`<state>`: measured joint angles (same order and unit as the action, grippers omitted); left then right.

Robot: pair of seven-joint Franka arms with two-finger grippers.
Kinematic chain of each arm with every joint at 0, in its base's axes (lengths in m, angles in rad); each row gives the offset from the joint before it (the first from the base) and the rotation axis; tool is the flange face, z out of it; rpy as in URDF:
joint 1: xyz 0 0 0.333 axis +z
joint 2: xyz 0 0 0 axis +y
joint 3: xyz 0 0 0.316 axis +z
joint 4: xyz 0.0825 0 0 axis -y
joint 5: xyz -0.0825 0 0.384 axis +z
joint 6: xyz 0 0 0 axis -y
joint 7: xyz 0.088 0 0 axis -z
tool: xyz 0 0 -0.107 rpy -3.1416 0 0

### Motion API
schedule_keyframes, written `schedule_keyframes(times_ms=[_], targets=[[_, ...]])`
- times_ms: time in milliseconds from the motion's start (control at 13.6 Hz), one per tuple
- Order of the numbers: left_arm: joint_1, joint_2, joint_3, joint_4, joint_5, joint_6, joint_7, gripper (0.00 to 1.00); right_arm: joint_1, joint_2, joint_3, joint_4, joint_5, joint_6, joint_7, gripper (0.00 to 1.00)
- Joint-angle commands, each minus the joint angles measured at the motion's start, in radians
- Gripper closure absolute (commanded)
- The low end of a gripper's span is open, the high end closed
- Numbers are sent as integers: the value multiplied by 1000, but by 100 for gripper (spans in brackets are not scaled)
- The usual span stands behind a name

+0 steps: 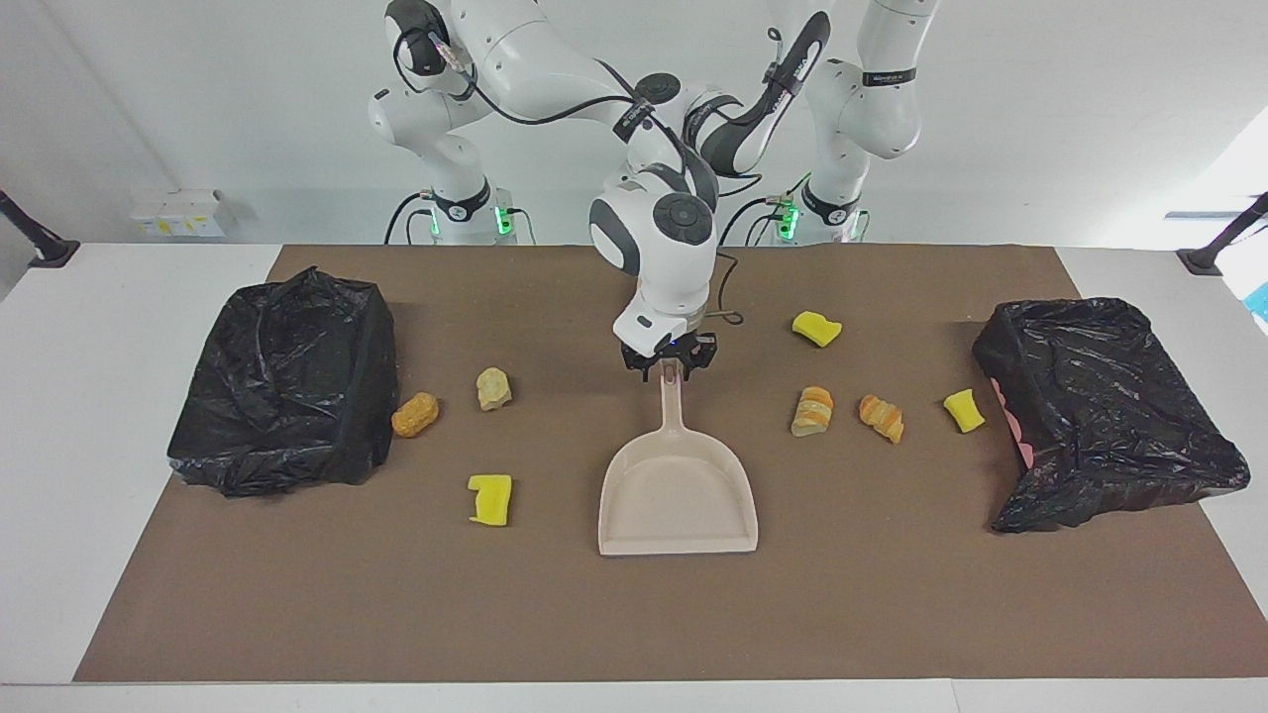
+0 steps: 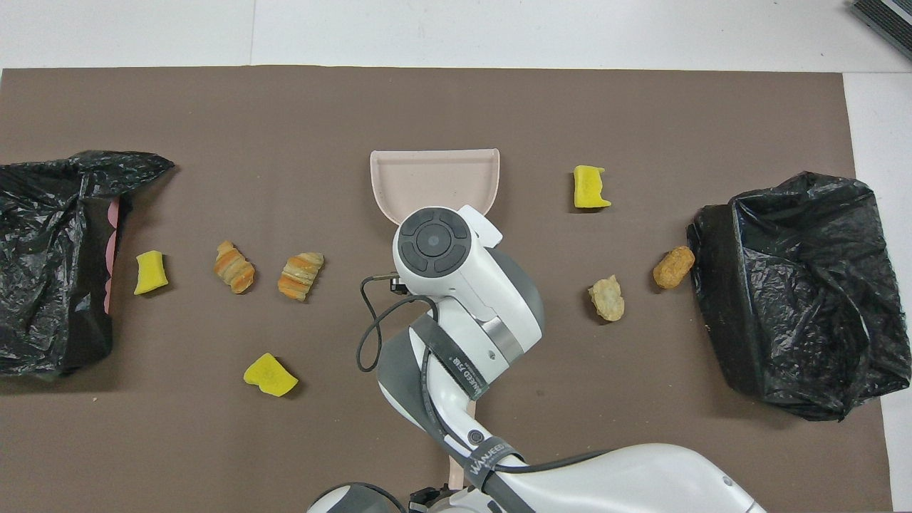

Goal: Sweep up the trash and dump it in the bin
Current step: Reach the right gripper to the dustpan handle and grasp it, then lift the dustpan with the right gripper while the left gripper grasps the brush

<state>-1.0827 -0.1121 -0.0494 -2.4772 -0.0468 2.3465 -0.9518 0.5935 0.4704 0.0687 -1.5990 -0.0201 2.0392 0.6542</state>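
smooth beige plastic dustpan [image 1: 678,495], flat on brown mat [image 1: 634,614]; right pincer [image 1: 671,363] closing on its handle. left pincer [image 2: 427,499] together, over brush handle [image 2: 456,470]. spongy yellow and crusty orange trash [image 1: 816,411] scattered between crinkled black-bagged bins [image 1: 287,381].

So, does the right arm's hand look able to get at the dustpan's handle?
Likely yes: the right hand sits at the dustpan handle's end, with nothing in the way.
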Motion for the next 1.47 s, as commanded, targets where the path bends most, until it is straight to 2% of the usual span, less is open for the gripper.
schedule_keyframes(times_ms=[0, 74, 147, 515, 662, 882, 1029, 1176, 1397], targets=[[27, -21, -4, 20, -2, -61, 2, 100, -15, -21, 11, -30, 12, 33, 13, 79], [27, -21, -4, 20, -2, -62, 4, 100, -15, -19, 11, -30, 14, 45, 16, 95], [27, -21, -4, 20, -2, -64, 2, 100, -15, -19, 11, -29, 12, 47, 18, 100], [59, -40, -1, 21, -2, -113, 2, 100, -40, -42, 6, -18, 5, 30, -37, 100], [61, -40, -1, 21, -2, -127, 4, 100, -63, -97, 6, -21, 5, -14, -109, 100], [92, -41, -1, 29, -2, -173, 4, 100, -89, -180, 6, -33, 5, -120, -313, 100], [154, -41, -1, 56, -2, -197, 5, 100, -116, -205, 6, -33, 6, -152, -529, 100], [222, -38, -1, 90, -1, -233, 13, 100, -123, -214, 5, -32, 2, -191, -642, 100], [351, -37, -1, 128, 1, -271, 106, 100, -165, -205, 5, -30, -11, -183, -916, 100]])
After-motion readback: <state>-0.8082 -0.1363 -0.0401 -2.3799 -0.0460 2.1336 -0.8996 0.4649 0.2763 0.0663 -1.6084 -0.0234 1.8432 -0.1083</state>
